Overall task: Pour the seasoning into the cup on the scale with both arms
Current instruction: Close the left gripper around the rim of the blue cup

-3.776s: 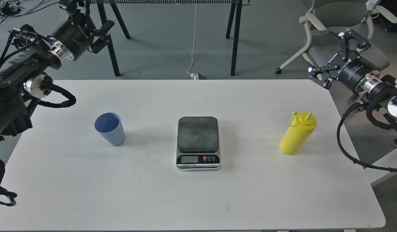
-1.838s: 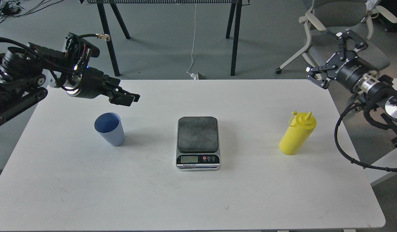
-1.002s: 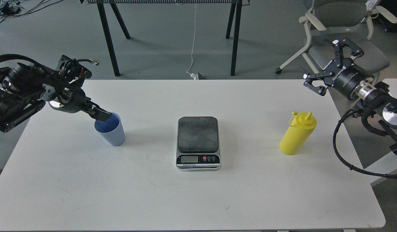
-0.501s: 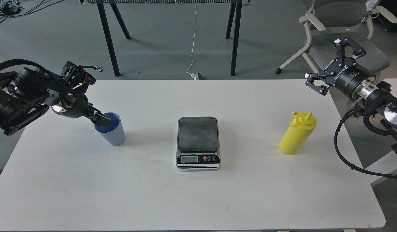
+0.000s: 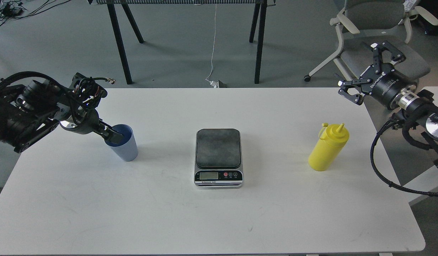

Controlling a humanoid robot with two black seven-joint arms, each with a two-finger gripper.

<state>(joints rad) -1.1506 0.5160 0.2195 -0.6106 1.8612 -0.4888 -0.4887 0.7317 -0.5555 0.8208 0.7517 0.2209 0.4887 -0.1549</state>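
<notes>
Left end effector (image 5: 114,135) angled down-right, fingers indistinguishable; right end effector (image 5: 368,74) raised, fingers spread wide.

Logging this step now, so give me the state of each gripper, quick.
Left gripper: at the near-left rim of the cup, one finger inside; open or closed cannot be told.
Right gripper: open, holding nothing, above the table's far right corner.
</notes>
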